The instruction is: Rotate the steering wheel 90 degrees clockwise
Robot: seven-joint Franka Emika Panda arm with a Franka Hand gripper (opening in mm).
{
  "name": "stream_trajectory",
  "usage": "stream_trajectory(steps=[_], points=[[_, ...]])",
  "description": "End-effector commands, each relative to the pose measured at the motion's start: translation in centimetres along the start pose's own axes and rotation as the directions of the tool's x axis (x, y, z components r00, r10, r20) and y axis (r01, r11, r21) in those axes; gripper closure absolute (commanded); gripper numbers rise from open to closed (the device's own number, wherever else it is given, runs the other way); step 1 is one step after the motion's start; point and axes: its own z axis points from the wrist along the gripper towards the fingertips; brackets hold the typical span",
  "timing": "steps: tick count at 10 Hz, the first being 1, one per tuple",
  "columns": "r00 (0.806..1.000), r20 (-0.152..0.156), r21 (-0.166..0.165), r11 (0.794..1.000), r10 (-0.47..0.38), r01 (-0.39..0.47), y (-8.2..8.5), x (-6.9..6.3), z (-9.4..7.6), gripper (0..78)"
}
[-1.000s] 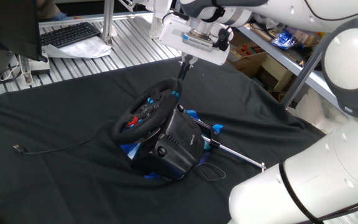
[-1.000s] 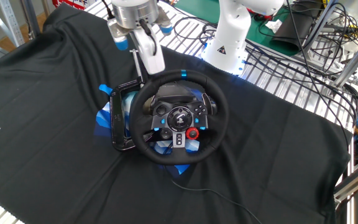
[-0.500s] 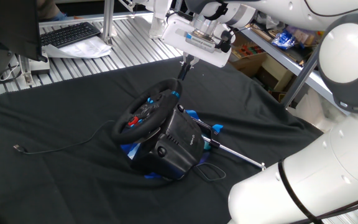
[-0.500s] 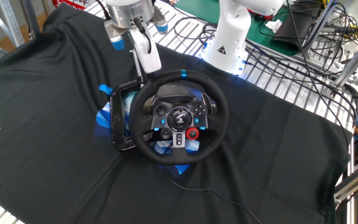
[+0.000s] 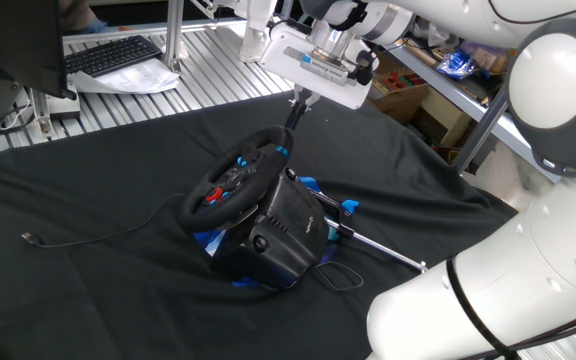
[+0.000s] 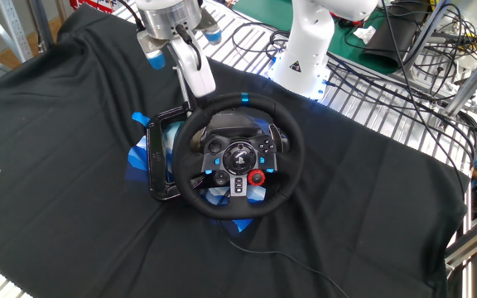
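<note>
White and silver, the gripper (image 5: 297,110) hangs off the arm's wrist just above the top of the steering wheel (image 5: 235,180), its dark fingers (image 6: 187,98) pointing down at the rim without seeming to touch it. From where the cameras stand I cannot tell whether the fingers are parted or pressed together; they read as one thin dark stub in both views.

The steering wheel (image 6: 239,156) sits near the middle of the table, tilted back on its boxy black base housing (image 5: 282,231). Its blue rim stripe (image 6: 244,98) is at the top of the rim, and the red hub button (image 6: 257,176) shows low and to the right of centre in the view that faces the wheel.

Bits of blue clamp (image 5: 328,205) poke out beside the housing, and a thin metal rod (image 5: 388,251) runs away from it across the black cloth (image 5: 108,280) that covers the table. A dark cable (image 5: 98,232) trails over the cloth from the wheel's side. Beyond the cloth's far edge a keyboard (image 5: 113,54) rests on the slatted metal tabletop (image 5: 208,70).
</note>
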Motion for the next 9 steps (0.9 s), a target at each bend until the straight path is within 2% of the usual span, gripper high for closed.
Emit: stream_trajectory(steps=[1,9], points=[[1.0,0.0,0.001,1.0,-0.006,0.006,0.03,-0.04,-0.1,77.6],[1.0,-0.004,0.003,1.0,-0.004,0.004,0.02,-0.03,-0.09,77.6]])
